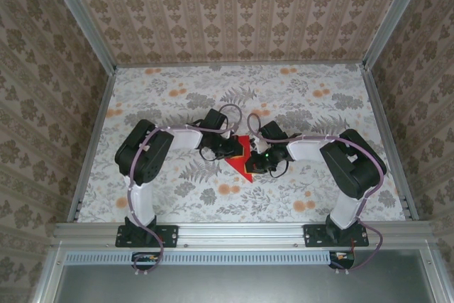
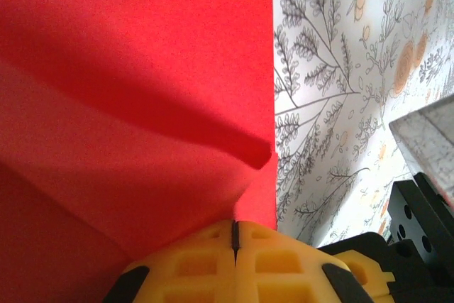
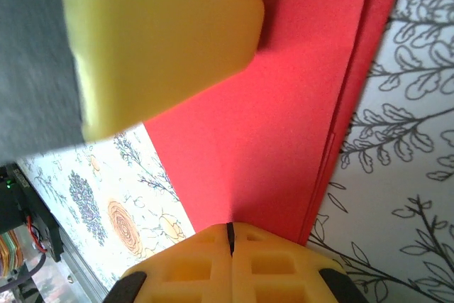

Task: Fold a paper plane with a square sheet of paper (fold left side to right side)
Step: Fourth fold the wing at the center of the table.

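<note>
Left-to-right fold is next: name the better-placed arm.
Probably left: left jaws pinch a lifted flap of the thin bright red paper sheet; right jaws rest shut on its flat edge.

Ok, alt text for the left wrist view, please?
A bright red paper sheet spreads across the left and centre, one raised flap running down into the closed yellow fingertips of the left gripper at the bottom edge. The floral tablecloth shows to the right.
</note>
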You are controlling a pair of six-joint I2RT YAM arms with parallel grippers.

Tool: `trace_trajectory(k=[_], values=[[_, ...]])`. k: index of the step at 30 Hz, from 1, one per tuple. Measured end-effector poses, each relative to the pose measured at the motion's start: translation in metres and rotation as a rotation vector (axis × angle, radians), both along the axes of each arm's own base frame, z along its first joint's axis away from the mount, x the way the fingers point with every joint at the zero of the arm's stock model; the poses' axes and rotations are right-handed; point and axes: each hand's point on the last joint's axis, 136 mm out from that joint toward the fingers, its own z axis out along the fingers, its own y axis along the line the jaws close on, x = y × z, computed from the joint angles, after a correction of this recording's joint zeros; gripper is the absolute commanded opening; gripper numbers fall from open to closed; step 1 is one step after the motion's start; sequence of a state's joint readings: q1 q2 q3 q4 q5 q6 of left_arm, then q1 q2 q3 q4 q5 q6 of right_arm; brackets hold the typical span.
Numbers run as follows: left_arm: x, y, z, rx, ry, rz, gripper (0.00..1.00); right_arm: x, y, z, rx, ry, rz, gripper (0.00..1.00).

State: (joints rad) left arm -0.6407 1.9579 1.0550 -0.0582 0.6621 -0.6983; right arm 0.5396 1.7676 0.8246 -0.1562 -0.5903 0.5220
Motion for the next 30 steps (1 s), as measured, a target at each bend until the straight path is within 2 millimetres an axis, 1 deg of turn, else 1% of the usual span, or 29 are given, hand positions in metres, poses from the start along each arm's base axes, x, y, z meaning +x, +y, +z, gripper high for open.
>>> trace_trajectory(k=[7, 12, 20, 23, 25, 30], values=[[0.025, 0.007, 0.0, 0.005, -0.01, 0.013, 0.05, 0.0, 0.0, 0.0, -0.002, -0.003, 0.003, 0.0], [0.051, 0.015, 0.001, 0.003, -0.034, 0.04, 0.05, 0.0, 0.0, 0.0, -0.002, -0.004, 0.003, 0.0], [0.075, 0.021, 0.001, -0.012, -0.043, 0.048, 0.06, 0.0, 0.0, 0.0, -0.002, -0.005, 0.003, 0.0], [0.087, 0.029, 0.001, -0.016, -0.056, 0.065, 0.06, 0.0, 0.0, 0.0, -0.006, -0.009, 0.003, 0.0], [0.098, 0.038, 0.001, -0.017, -0.062, 0.089, 0.07, 0.0, 0.0, 0.001, -0.007, -0.011, 0.002, 0.0], [0.115, 0.054, 0.003, -0.015, -0.08, 0.134, 0.14, -0.001, 0.0, 0.001, -0.008, -0.011, 0.002, 0.0]])
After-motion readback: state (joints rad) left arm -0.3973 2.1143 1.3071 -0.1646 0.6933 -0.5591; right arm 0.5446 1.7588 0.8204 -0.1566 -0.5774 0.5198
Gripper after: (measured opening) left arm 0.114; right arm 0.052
